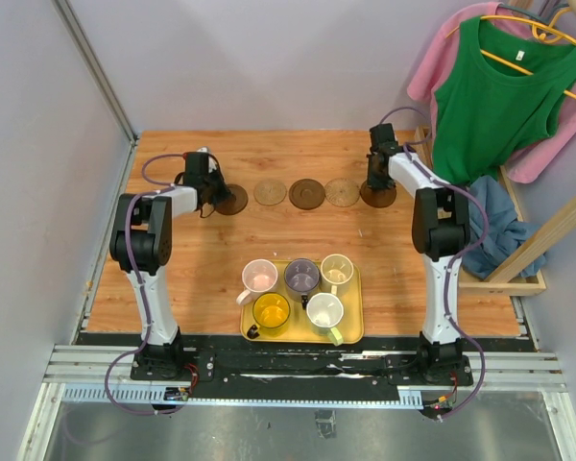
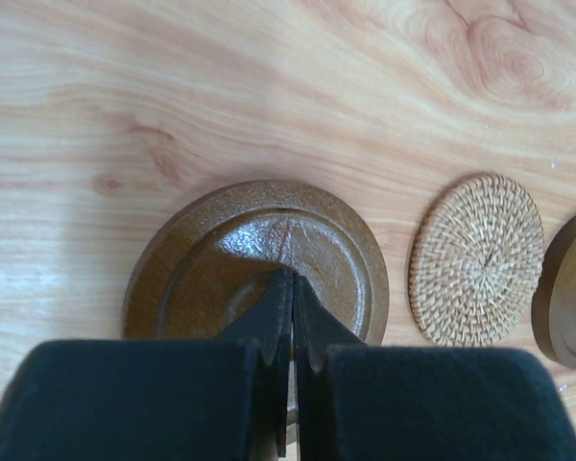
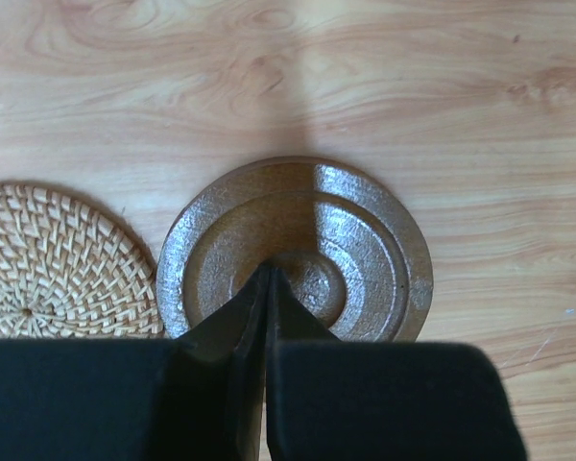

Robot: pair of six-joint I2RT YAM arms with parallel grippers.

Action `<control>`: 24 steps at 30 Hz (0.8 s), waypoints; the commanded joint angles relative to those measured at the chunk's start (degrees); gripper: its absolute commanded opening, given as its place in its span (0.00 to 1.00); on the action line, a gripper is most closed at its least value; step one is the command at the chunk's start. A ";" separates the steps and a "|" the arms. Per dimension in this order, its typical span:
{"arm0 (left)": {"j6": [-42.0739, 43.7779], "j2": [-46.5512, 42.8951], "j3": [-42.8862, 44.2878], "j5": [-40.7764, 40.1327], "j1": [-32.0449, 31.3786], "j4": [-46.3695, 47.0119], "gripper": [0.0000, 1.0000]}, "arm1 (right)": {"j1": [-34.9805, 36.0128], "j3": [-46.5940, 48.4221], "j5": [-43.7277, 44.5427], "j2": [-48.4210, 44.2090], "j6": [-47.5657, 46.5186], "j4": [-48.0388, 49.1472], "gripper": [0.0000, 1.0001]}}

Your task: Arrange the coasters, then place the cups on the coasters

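Five coasters lie in a row across the far part of the table. From the left they are a dark brown coaster [image 1: 235, 200] [image 2: 221, 250], a woven tan one [image 1: 270, 192] [image 2: 477, 259], a dark brown one [image 1: 307, 193] [image 2: 568, 303], a tan one [image 1: 343, 191] [image 3: 58, 264] and a dark brown one [image 1: 381, 197] [image 3: 365, 240]. My left gripper [image 1: 216, 194] [image 2: 293, 280] is shut, its tips over the middle of the leftmost coaster. My right gripper [image 1: 375, 182] [image 3: 269, 274] is shut over the rightmost coaster. The cups stand on the tray: pink [image 1: 260, 277], purple-grey [image 1: 301, 277], cream [image 1: 337, 270], yellow [image 1: 271, 311] and green-white [image 1: 325, 311].
The yellow rectangular tray [image 1: 354, 322] sits near the front middle between the arm bases. A wooden rack [image 1: 518, 250] with a green top [image 1: 499, 96], a pink garment and a blue cloth [image 1: 490, 221] stands at the right edge. A wall [image 1: 38, 144] borders the left.
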 commanded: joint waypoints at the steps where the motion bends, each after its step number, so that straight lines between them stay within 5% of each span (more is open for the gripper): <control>1: 0.75 2.32 2.46 -0.53 1.96 -0.40 0.00 | 3.03 -3.90 -3.70 1.05 -0.07 -4.80 0.01; 24: -0.28 -0.51 1.61 7.84 3.72 2.64 0.00 | 4.46 -4.71 0.64 -2.55 -0.12 -6.10 0.01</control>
